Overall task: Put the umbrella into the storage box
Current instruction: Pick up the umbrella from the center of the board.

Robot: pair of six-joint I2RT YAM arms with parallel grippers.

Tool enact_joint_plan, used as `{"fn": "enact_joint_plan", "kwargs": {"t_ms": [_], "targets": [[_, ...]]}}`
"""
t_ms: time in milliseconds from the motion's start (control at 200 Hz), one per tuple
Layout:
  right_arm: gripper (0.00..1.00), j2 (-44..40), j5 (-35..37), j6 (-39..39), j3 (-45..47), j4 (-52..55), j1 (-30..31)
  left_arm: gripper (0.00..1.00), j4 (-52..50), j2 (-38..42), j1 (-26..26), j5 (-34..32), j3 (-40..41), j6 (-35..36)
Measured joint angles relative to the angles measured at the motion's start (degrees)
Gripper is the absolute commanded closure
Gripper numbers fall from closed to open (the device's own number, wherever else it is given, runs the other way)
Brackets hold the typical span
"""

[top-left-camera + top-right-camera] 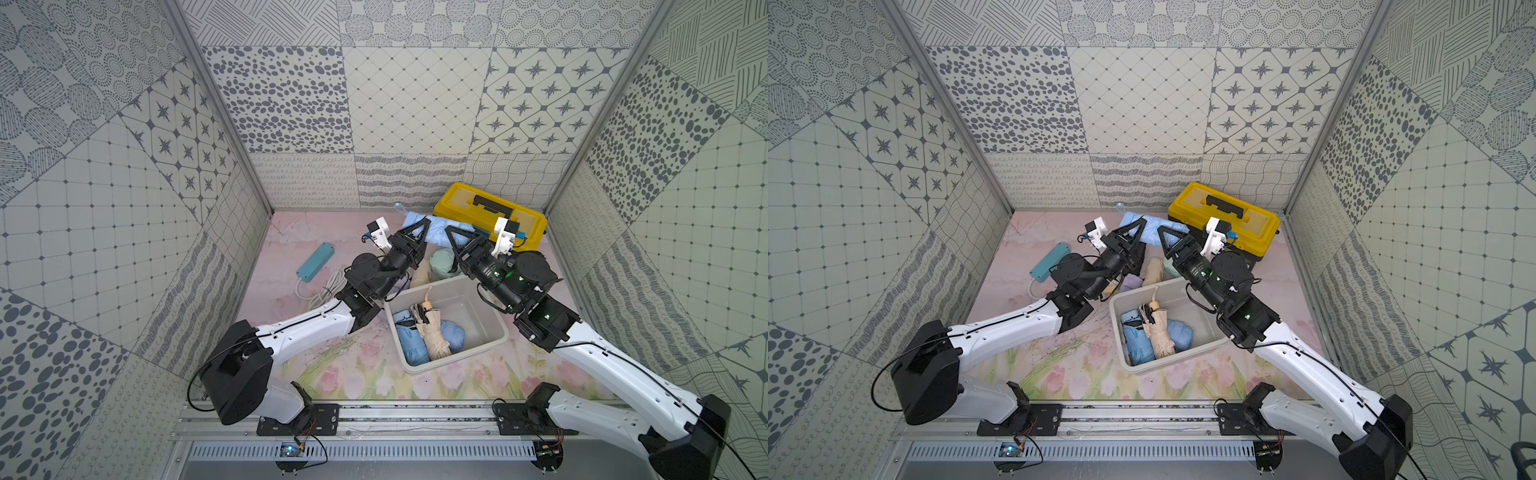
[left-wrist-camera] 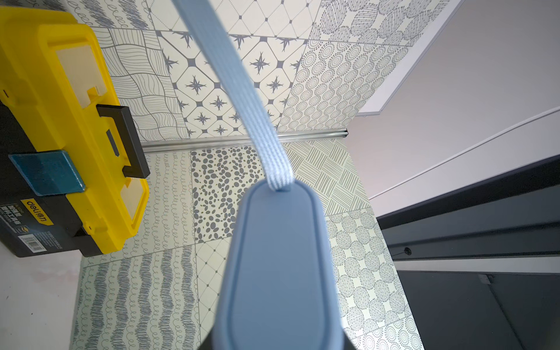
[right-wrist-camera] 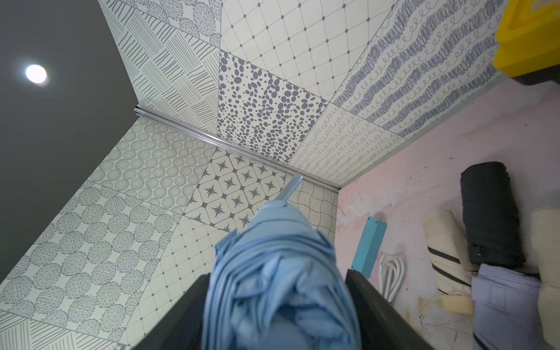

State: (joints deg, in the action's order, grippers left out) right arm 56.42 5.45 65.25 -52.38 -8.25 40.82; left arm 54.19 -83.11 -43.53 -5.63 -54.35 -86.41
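**Pink floral tabletop: blue umbrella between both grippers, outside the box**

Patterned grey-and-white panels wall in your pink floral tabletop (image 1: 291,249). Your left gripper (image 1: 415,226) sits at the handle end of the folded light-blue umbrella (image 1: 438,235). Its wrist view shows the flat blue plastic handle (image 2: 278,266) and ribbed strap (image 2: 242,91) close up, but the pads are out of sight, so you cannot tell whether it is clamped. Your right gripper (image 1: 459,232) straddles the bunched canopy, its black fingers (image 3: 363,297) standing wide on either side of the fabric; whether they press it cannot be told. The umbrella is up in the air, well above the table and outside the white rectangular plastic storage box (image 1: 473,316). That box stands nearer the arm bases, between the two arms, and holds a beige folded umbrella (image 1: 432,332) on top of blue ones. Well to the left lies a teal power strip (image 1: 316,262) with its coiled white cable (image 1: 328,286).
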Motion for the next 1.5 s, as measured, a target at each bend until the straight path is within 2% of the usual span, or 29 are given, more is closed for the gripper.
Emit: {"fn": "enact_joint_plan", "kwargs": {"t_ms": [215,355,566,741,921,1136,1281,1501], "targets": [[0.15,-6.5,-0.5,-10.6,-0.1,13.4,-3.0,0.8,-5.1,2.8,0.2,2.4,0.0,5.5],[0.14,-7.3,-4.7,-20.1,-3.7,25.2,-5.4,0.81,-13.2,5.8,1.2,6.4,0.0,11.9],[0.14,-4.0,-17.1,-33.9,-12.2,41.5,-9.6,0.81,-23.4,8.2,4.1,15.1,-1.1,21.2],[0.13,0.9,-27.6,-41.6,-16.9,50.1,-10.6,0.81,-29.3,8.3,6.4,24.2,-2.5,28.1],[0.14,4.1,-36.0,-44.3,-18.1,54.2,-10.9,0.81,-32.1,7.6,7.3,33.7,-3.7,33.4],[0.18,5.4,-40.3,-45.4,-18.5,55.5,-11.0,0.81,-32.7,6.5,7.5,43.7,-4.3,37.1],[0.27,6.2,-42.9,-44.8,-18.8,54.6,-11.0,0.82,-31.3,5.4,7.6,48.6,-4.3,37.4],[0.5,6.4,-46.4,-42.1,-17.4,49.6,-11.0,0.81,-27.4,3.7,7.7,54.1,-4.3,36.0]]}}
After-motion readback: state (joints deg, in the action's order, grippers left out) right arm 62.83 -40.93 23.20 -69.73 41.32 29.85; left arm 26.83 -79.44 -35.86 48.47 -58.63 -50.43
